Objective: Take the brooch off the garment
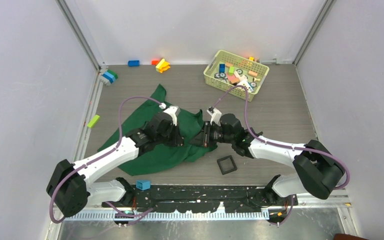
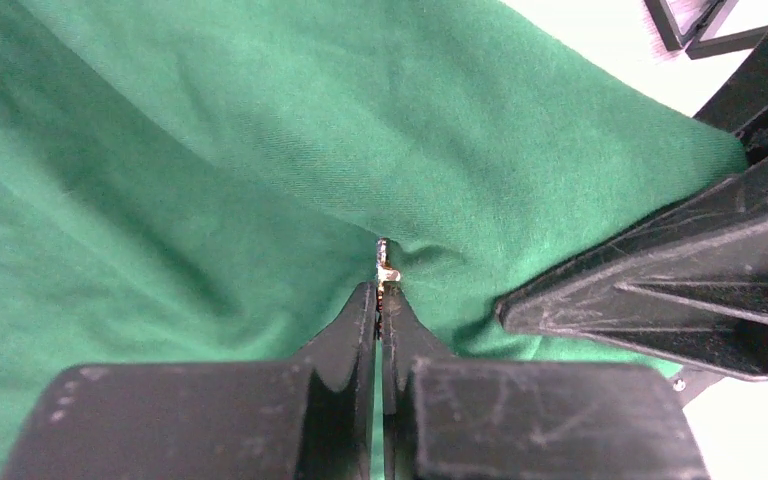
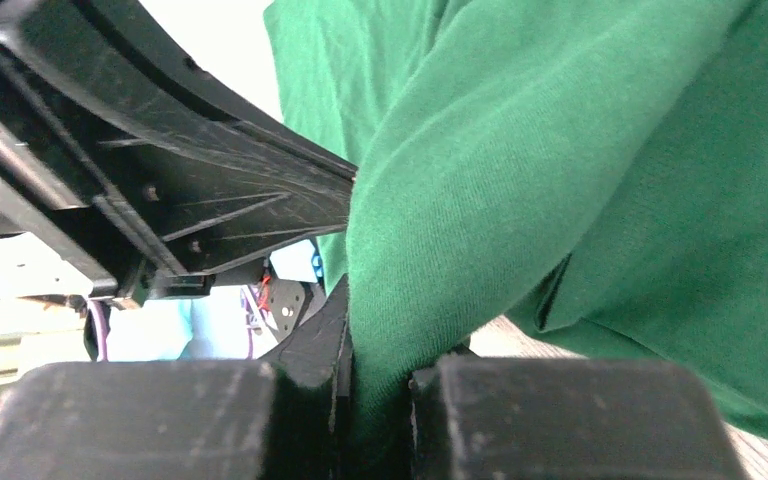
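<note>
The dark green garment (image 1: 145, 125) lies crumpled on the table's left-middle and fills the left wrist view (image 2: 260, 130). The brooch (image 2: 387, 268), a tiny pale whitish bit, pokes out just past my left gripper's tips on the cloth. My left gripper (image 2: 379, 295) is shut on it. From the top the left gripper (image 1: 179, 136) sits over the garment's right part, and the brooch is hidden there. My right gripper (image 3: 390, 330) is shut on a raised fold of the garment (image 3: 560, 150), and meets the left one from the right (image 1: 201, 138).
A black square tray (image 1: 226, 164) lies just right of the garment. A yellow-green basket (image 1: 211, 75) of coloured blocks stands at the back right. Loose blocks lie at the back (image 1: 162, 65), by the left wall (image 1: 93, 121) and at the near edge (image 1: 143, 184).
</note>
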Controlling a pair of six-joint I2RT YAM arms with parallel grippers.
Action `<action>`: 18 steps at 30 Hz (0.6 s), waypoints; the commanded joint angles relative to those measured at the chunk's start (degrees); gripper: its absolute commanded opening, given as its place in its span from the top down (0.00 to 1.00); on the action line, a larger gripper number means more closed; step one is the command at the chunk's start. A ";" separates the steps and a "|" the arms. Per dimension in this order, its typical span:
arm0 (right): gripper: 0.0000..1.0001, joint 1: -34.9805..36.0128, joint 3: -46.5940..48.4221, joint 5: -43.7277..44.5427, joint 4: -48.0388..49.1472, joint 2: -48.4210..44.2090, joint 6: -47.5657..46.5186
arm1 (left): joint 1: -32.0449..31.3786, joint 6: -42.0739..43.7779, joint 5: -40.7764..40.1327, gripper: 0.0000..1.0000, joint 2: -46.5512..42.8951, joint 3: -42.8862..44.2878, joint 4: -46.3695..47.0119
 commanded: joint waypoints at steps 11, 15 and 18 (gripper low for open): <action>0.88 0.62 4.67 6.31 -9.55 3.86 -1.62 | 7.03 -0.88 7.88 1.00 -3.35 -3.87 7.84; 0.63 0.66 6.22 7.35 -13.55 6.17 -1.68 | 10.38 -0.28 13.39 1.00 -3.11 -3.65 8.25; 0.41 0.59 3.96 7.53 -9.82 4.07 -0.36 | 13.52 -0.71 19.89 1.00 -3.12 -4.54 9.85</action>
